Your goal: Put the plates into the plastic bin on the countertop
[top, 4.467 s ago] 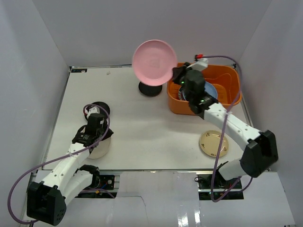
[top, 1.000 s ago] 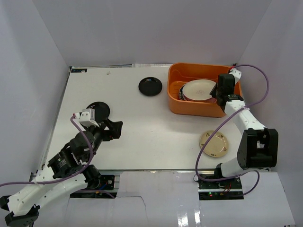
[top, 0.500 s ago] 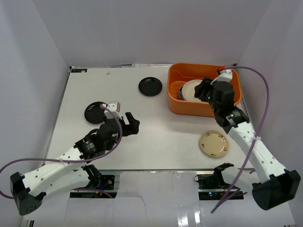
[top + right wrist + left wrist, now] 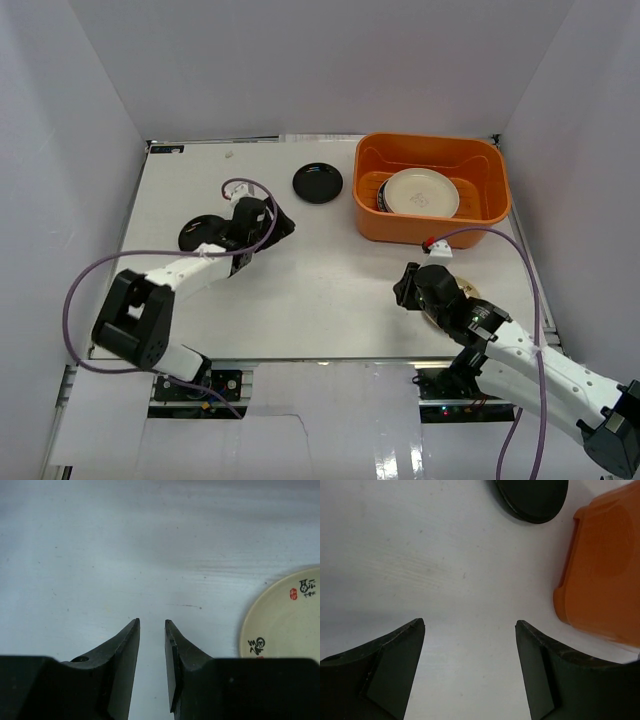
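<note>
The orange plastic bin (image 4: pixel 480 215) stands at the back right of the white countertop (image 4: pixel 330 270) and holds stacked plates, a pale one (image 4: pixel 422 193) on top. One black plate (image 4: pixel 317 183) lies left of the bin. It also shows ahead of my left fingers as the black plate (image 4: pixel 532 497), with the bin (image 4: pixel 605 570) to its right. A second black plate (image 4: pixel 196 236) lies partly under my left arm. My left gripper (image 4: pixel 282 225) (image 4: pixel 470 625) is wide open over bare tabletop. My right gripper (image 4: pixel 404 290) (image 4: pixel 152 622) is open by a narrow gap, empty, just left of the cream plate (image 4: pixel 285 622).
White walls close in the countertop on the left, back and right. Purple cables loop from both arms. In the top view my right forearm covers most of the cream plate near the front right edge.
My right arm has pulled back out of the bin to the cream plate, and its jaws have opened slightly. My left arm has swung up and right toward the far black plate.
</note>
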You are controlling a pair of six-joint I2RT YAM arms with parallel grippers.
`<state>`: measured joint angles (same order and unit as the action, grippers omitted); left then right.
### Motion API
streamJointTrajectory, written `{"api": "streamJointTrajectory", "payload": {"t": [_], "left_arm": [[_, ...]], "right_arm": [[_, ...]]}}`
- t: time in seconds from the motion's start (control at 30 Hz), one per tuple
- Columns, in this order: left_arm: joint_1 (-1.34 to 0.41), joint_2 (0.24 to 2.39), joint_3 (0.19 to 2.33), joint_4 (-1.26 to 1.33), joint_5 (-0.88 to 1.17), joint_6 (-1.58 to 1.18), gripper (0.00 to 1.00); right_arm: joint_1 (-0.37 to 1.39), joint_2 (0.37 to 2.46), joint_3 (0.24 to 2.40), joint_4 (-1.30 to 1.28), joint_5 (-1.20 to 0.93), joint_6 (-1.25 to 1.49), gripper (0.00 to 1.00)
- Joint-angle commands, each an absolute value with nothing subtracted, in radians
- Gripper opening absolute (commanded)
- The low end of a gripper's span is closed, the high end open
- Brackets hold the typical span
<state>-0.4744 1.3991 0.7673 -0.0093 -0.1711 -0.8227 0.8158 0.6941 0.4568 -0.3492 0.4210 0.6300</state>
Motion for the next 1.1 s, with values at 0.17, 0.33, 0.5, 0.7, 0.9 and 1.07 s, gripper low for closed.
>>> {"api": "streamJointTrajectory", "payload": {"t": [0.17,0.33,0.5,0.7,0.9,1.07], "left_arm": [[-0.388,1.810,1.129,0.103,-0.002,-0.877,0.73],[-0.339,2.034,1.322,0.089,0.060,-0.903,0.65],[-0.318,2.155,1.437,0.091,0.097,-0.913,0.59],[-0.310,2.249,1.526,0.109,0.107,-0.922,0.54],[-0.293,2.287,1.494,0.185,0.155,-0.975,0.45],[-0.285,2.275,1.453,0.235,0.156,-0.993,0.11]], "right_arm": [[0.821,0.630,0.388,-0.232,0.411,0.696,0.33],[0.819,0.582,0.370,-0.290,0.446,0.703,0.33],[0.815,0.592,0.373,-0.298,0.414,0.690,0.32],[0.732,0.606,0.380,-0.340,0.446,0.729,0.34],[0.344,0.588,0.357,-0.405,0.285,0.719,0.42],[0.233,0.505,0.399,-0.514,0.414,0.706,0.62]]}}
